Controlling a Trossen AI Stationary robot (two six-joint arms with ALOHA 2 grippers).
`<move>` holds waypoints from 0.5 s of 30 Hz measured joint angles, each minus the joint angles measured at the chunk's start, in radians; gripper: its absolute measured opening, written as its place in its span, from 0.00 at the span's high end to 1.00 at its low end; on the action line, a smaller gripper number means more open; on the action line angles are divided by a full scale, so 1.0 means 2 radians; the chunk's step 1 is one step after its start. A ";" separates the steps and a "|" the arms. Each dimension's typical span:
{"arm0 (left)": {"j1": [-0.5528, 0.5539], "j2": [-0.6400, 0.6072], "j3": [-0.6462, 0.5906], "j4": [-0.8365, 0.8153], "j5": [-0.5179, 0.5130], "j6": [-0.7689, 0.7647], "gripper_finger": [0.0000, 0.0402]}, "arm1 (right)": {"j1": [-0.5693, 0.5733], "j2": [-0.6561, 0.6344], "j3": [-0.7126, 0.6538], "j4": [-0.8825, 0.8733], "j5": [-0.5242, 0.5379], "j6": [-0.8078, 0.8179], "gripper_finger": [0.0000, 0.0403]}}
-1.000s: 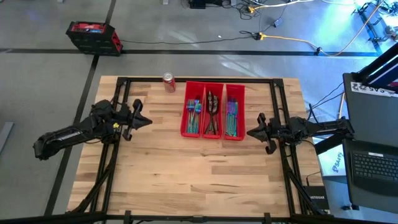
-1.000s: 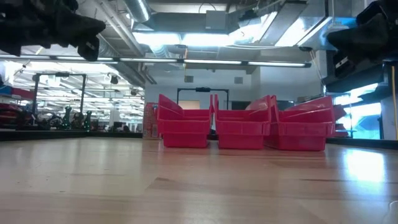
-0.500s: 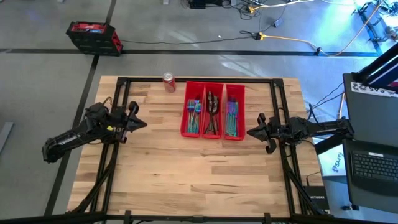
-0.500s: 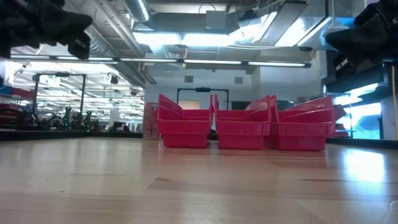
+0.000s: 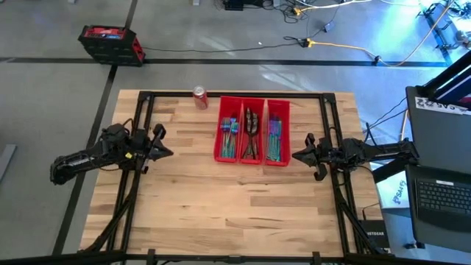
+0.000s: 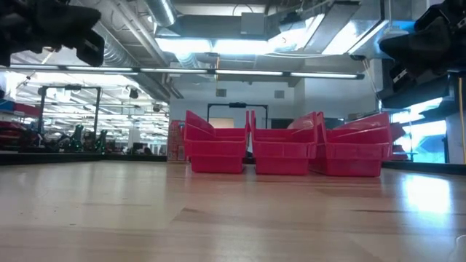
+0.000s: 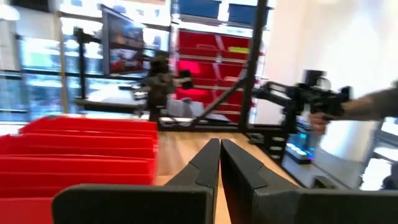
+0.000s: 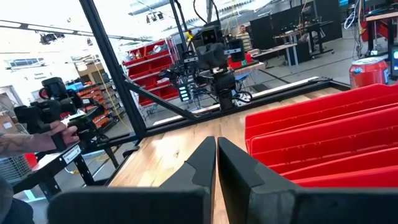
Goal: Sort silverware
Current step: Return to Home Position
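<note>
Slim metal silverware (image 5: pixel 251 132) fills three red plastic bins (image 5: pixel 254 98); sorting appears complete. Accordingly, left hand (image 5: pixel 166 152) and right hand (image 5: pixel 297 157) hover aside, fingers together, empty.

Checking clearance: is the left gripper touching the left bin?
Apart. High view shows bare table between left gripper and left bin.

Little lettering is coming through clearly enough to read. White print is showing on the dark case (image 5: pixel 440 105) right of the worktop (image 5: pixel 221 213), and on the black box (image 5: pixel 374 235) below the worktop's near right corner, but only the latter is resolving into a word, "NETGEAR".
</note>
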 joint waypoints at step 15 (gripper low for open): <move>-0.067 0.000 -0.002 -0.060 -0.168 -0.006 1.00 | 0.000 0.000 0.000 -0.002 0.013 0.007 1.00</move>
